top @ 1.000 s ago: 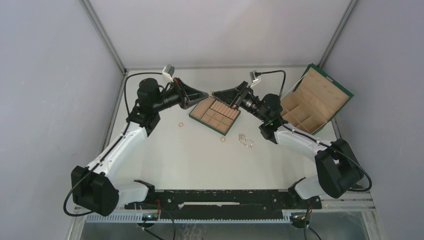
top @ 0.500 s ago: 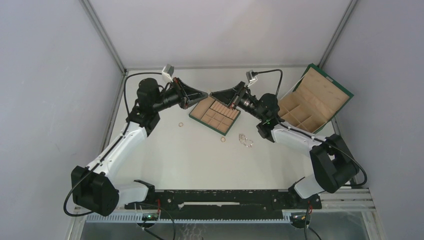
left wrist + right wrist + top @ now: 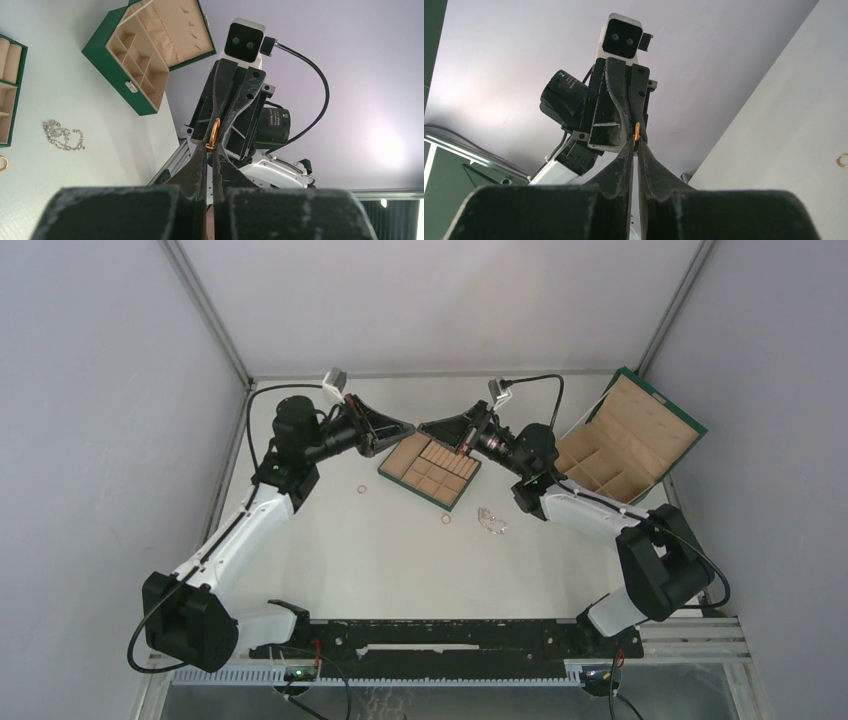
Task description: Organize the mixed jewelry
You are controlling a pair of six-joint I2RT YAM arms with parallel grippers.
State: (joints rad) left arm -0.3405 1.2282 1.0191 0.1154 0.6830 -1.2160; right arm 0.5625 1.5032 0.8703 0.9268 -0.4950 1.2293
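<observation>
- loose gold ring on the left point(image 3: 359, 488): small thin gold-coloured band, lying flat on the white table point(image 3: 300, 570), just left of the tray and not touching it
- left gripper point(image 3: 408, 426): held up in the air over the tray's far corner, pointing right, fingers pinched tight on the held gold ring
- held gold ring point(image 3: 214, 134): another small thin gold band, off the table, caught right where the two sets of fingertips meet nose to nose
- right gripper point(image 3: 426, 427): pointing left, tip to tip with the left one, fingers narrow on either side of that same ring; honestly can't tell if they're actually squeezing it
- tan compartmented tray with green edge point(image 3: 414, 490): sits cornerwise, middle of the table, toward the far side
- loose gold ring by the tray point(image 3: 446, 518): flat on the table, just beside the tray's near corner
- silvery sparkly chain tangle point(image 3: 490, 521): bunched on the table, just right of that ring, apart from the tray
- large green box with tan lining point(image 3: 650, 425): open, far right, well apart from the jewelry
</observation>
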